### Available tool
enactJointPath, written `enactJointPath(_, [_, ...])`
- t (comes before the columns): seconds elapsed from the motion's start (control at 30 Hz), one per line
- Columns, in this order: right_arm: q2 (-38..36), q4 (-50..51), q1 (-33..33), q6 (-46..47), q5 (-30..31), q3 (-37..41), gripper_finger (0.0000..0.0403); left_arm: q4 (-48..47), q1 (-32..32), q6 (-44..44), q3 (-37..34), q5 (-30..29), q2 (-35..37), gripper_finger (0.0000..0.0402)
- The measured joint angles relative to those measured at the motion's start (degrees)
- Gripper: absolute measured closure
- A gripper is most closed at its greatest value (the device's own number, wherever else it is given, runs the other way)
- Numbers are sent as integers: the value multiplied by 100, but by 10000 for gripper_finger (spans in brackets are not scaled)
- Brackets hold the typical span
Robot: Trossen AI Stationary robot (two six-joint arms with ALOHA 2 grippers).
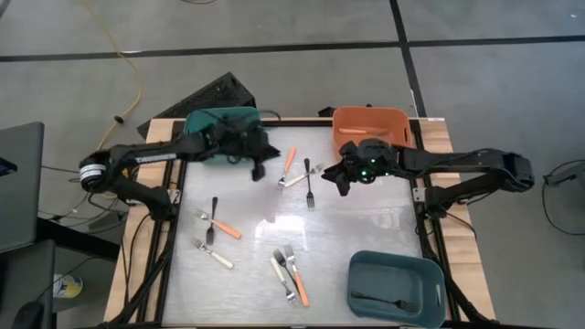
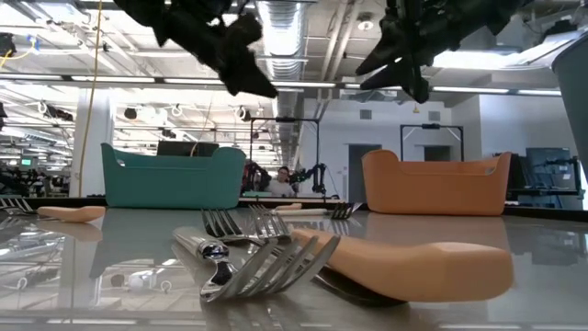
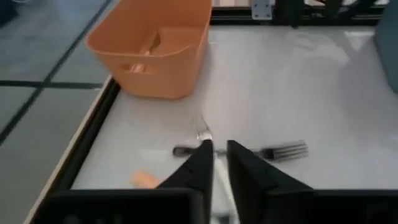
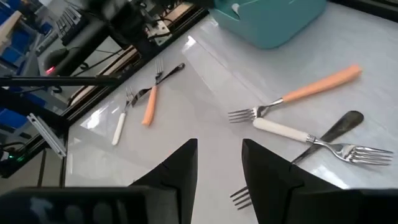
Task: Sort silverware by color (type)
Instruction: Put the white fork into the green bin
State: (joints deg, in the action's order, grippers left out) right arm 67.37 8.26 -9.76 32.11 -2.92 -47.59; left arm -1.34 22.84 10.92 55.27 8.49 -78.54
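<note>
Several small forks lie flat on the table. Three lie between my grippers: an orange-handled one (image 1: 290, 161), a white-handled one (image 1: 294, 180) and a black one (image 1: 310, 185). Three more lie toward the left edge (image 1: 217, 231), and a white, orange and black group (image 1: 290, 275) lies near the front. One black fork (image 1: 384, 300) lies in the blue-grey bin. My left gripper (image 1: 259, 167) (image 3: 217, 149) hangs above the table by the teal bin, its fingers a narrow gap apart and holding nothing. My right gripper (image 1: 336, 175) (image 4: 219, 146) is open, raised, just right of the middle three forks.
A teal bin (image 1: 224, 123) stands at the far left of the table and an orange bin (image 1: 370, 123) at the far right. A blue-grey bin (image 1: 396, 288) sits at the near right corner. Bare tabletop lies in the middle (image 1: 347, 228). A person shows far behind the table (image 2: 282, 181).
</note>
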Motion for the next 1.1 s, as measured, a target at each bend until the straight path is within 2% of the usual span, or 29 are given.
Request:
enactJointPath(0.17, [44, -35, 0, -48, -50, 0, 255, 778, -373, -613, 70, -61, -899, 288])
enactJointPath(0.3, [7, 87, 0, -110, -230, 0, 255, 738, -518, -955, 404, -104, -1897, 230])
enactJointPath(0.43, [0, 243, 2, -211, -431, 0, 255, 618, -529, -940, 751, -177, -2664, 192])
enactJointPath(0.57, [0, 433, 25, -288, -475, -1, 255, 497, -528, -879, 864, -358, -3040, 181])
enactJointPath(0.9, [2, 548, 73, -854, -476, 0, 255, 583, -560, -603, 843, -813, -3201, 180])
enactJointPath(1.1, [2, 585, 22, -1029, -476, 0, 255, 490, -634, -825, 839, -600, -3597, 190])
